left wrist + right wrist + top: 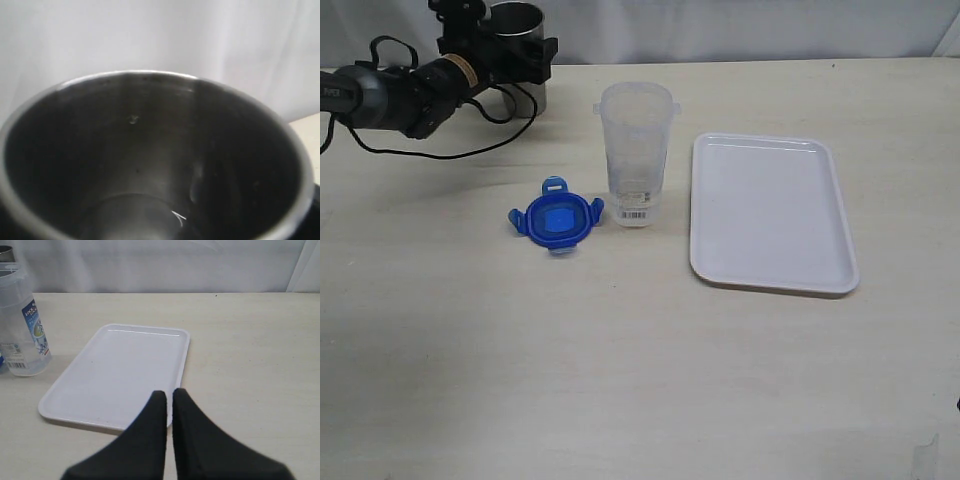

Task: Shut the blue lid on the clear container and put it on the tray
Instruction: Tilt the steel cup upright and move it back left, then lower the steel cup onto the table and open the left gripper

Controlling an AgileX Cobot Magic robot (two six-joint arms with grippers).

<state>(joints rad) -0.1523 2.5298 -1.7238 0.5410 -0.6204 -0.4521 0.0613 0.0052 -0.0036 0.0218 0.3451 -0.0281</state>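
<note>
The blue lid (556, 220) lies flat on the table, just left of the clear container (636, 150), which stands upright and uncovered. The white tray (770, 210) lies empty to the container's right. My left gripper (525, 62) is at the back left, its jaws wide around a grey steel cup (520, 22). Whether they press on the cup does not show. That cup's inside (150, 150) fills the left wrist view. My right gripper (170, 392) is shut and empty, hovering short of the near edge of the tray (120, 370). The container (22, 325) stands just left of the tray.
A black cable (440, 152) loops from the left arm onto the table at the back left. A white curtain (160, 265) closes off the table's far edge. Bare tabletop (620, 380) stretches in front of the lid, container and tray.
</note>
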